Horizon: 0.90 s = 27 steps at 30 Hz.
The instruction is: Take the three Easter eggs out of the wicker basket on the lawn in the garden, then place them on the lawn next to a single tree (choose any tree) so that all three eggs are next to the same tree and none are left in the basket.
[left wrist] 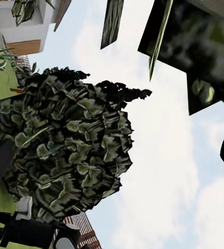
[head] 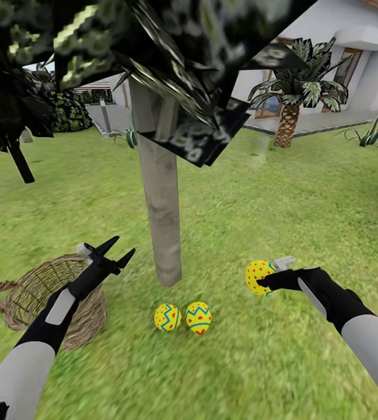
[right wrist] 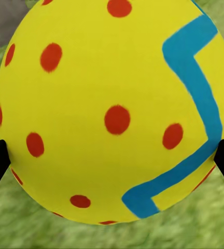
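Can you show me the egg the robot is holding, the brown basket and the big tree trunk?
Yellow red-dotted egg (head: 258,276), head view, its yellow shell.
Brown wicker basket (head: 20,291), head view, woven inner wall.
Pale grey-tan trunk (head: 161,204), head view, mid trunk.

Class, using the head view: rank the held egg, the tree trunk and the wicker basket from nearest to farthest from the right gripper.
1. Held egg: between the right gripper's fingers.
2. Tree trunk: toward the robot's left, mid-lawn.
3. Wicker basket: far left, under the left arm.
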### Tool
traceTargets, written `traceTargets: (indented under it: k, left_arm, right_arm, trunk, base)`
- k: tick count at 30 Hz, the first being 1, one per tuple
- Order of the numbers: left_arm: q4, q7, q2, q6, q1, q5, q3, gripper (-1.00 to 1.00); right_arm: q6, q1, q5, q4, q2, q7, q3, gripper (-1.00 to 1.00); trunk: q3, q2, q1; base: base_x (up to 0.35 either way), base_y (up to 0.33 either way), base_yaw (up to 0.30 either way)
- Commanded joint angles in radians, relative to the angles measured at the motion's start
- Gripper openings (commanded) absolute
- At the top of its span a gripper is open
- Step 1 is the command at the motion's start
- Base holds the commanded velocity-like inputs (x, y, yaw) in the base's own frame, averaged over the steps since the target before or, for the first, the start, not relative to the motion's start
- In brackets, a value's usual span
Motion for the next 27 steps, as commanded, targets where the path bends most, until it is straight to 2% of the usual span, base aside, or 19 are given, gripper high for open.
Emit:
traceTargets:
  k: [1,7,11,14,15,17,18,20,24,27]
  left_arm:
    - [0.0,-0.002,0.0,0.007,-0.001,0.005,0.0,1.0]
    - [0.001,-0.005,-0.001,0.007,0.0,0.007,-0.001,1.0]
    - [0.0,-0.005,-0.001,0.007,0.0,0.002,-0.001,1.0]
    - [0.0,-0.005,-0.001,0.007,0.0,0.001,-0.001,1.0]
    - [0.0,-0.005,-0.001,0.007,0.0,0.001,-0.001,1.0]
    - [0.0,-0.005,-0.001,0.007,0.0,0.001,-0.001,1.0]
    - [0.0,-0.005,-0.001,0.007,0.0,0.0,-0.001,1.0]
    - [0.0,-0.005,-0.001,0.007,0.0,0.0,-0.001,1.0]
    - [0.0,-0.005,-0.001,0.007,0.0,0.0,-0.001,1.0]
    - [0.001,-0.004,-0.001,0.006,0.0,0.0,-0.001,1.0]
  right_arm:
    - [0.004,-0.001,-0.007,-0.001,-0.001,-0.003,0.004,-1.0]
    - [0.004,-0.001,-0.007,0.0,0.0,-0.002,0.005,-1.0]
    - [-0.051,-0.001,-0.011,0.007,0.033,-0.003,0.004,-1.0]
    - [-0.096,-0.001,-0.008,0.059,0.064,-0.006,0.006,-1.0]
    - [-0.116,-0.001,0.0,0.081,0.076,-0.014,0.006,-1.0]
    - [-0.158,-0.001,0.049,0.114,0.097,-0.052,0.007,-1.0]
    - [-0.171,-0.001,0.091,0.123,0.116,-0.096,0.006,-1.0]
    - [-0.179,-0.001,0.131,0.128,0.144,-0.165,0.005,-1.0]
    - [-0.183,-0.001,0.145,0.139,0.162,-0.203,0.004,-1.0]
    - [-0.215,-0.001,0.148,0.19,0.168,-0.225,0.005,-1.0]
  trunk:
    - [-0.001,0.0,0.0]
    - [-0.017,-0.035,0.019]
    - [-0.029,-0.063,0.034]
    - [-0.038,-0.084,0.046]
    - [-0.042,-0.091,0.05]
    - [-0.048,-0.105,0.057]
    - [-0.051,-0.112,0.061]
    - [-0.057,-0.126,0.069]
    - [-0.07,-0.154,0.084]
    - [-0.079,-0.175,0.096]
  base:
    - [0.015,-0.01,0.0]
    - [0.002,-0.001,0.0]
    - [0.0,0.0,0.0]
    - [0.0,0.0,0.0]
    - [0.0,0.0,0.0]
    - [0.0,0.0,0.0]
    - [0.0,0.0,0.0]
    - [0.0,0.0,0.0]
    - [0.0,0.0,0.0]
    - [0.0,0.0,0.0]
